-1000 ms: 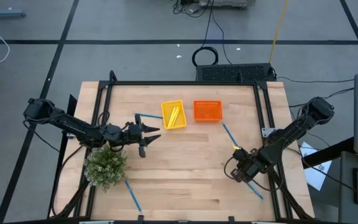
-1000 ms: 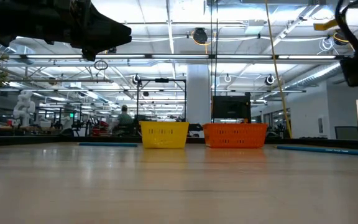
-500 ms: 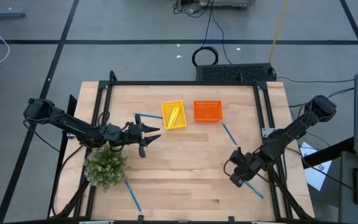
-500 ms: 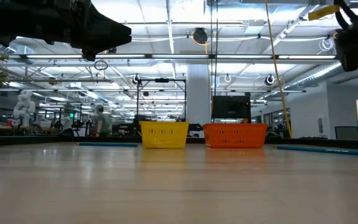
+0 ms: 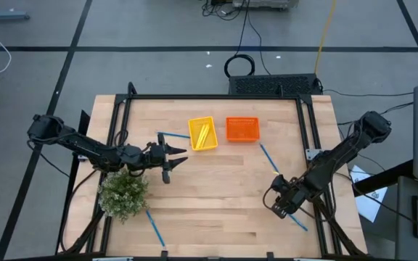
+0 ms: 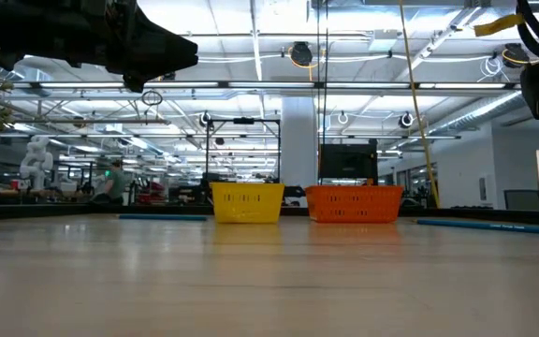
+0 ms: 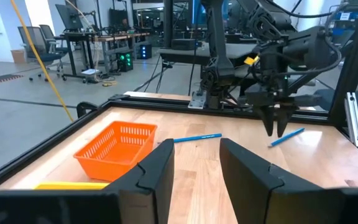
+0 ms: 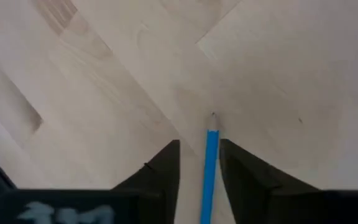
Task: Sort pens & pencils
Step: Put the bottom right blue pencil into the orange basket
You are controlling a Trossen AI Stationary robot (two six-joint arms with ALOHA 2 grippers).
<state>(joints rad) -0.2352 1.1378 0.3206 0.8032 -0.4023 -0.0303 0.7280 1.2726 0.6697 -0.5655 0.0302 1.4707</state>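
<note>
Several blue pens lie flat on the wooden table: one [image 5: 298,221] under my right gripper, one [image 5: 267,156] in front of the orange tray [image 5: 242,129], one [image 5: 167,135] left of the yellow tray [image 5: 202,133], and one [image 5: 154,228] by the near edge. Yellow pencils [image 5: 204,134] lie inside the yellow tray. My right gripper [image 5: 280,204] hangs over the pen [image 8: 211,162], pointing down and open, a finger on either side and apart from it. My left gripper [image 5: 178,155] is open and level, in the air left of the yellow tray.
A green potted plant [image 5: 124,194] stands near the table's left near corner, just below the left arm. The two trays sit side by side near the far edge. A black frame [image 5: 216,96] borders the table. Bare wood lies between the two grippers.
My right gripper has shifted a little toward the table's near edge, staying over the blue pen at the right. The left arm, the pens and the trays have kept still.
</note>
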